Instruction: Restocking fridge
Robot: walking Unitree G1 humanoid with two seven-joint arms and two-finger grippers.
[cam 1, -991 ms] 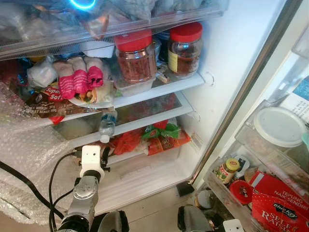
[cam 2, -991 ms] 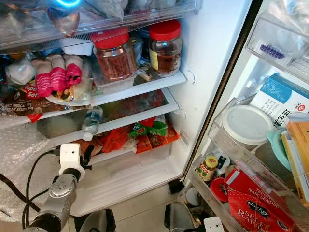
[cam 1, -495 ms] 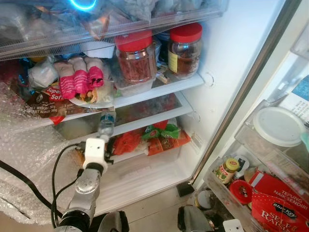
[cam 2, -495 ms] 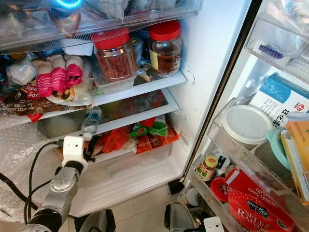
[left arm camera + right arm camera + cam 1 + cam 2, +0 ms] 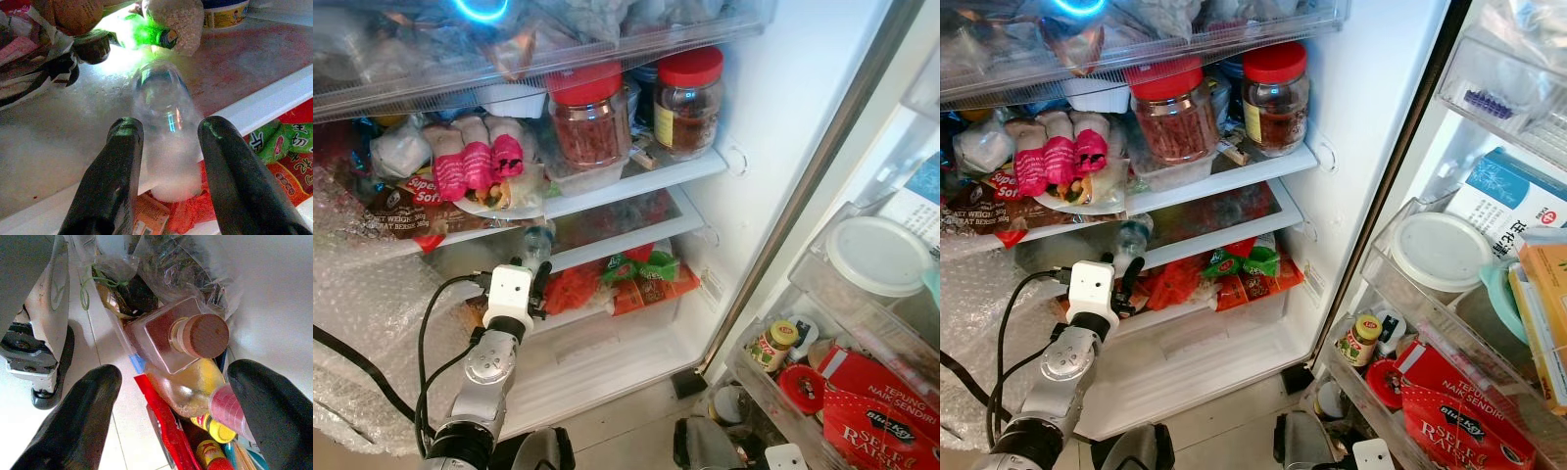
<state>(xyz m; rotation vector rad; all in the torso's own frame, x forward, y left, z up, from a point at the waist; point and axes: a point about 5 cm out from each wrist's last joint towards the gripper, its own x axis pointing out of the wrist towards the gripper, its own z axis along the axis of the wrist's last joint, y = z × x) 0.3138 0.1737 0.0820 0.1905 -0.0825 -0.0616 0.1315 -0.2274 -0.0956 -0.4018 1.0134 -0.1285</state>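
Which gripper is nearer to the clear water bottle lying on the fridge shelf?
Left. The left gripper has its open fingers on either side of the water bottle at the shelf edge. The right gripper hangs low over a square brown-capped bottle near the floor.

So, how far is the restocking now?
Upper shelves already look full, with jars in place. In hand: the left gripper has its fingers on either side of a water bottle lying on the middle shelf. Left: let go of it and pull back.
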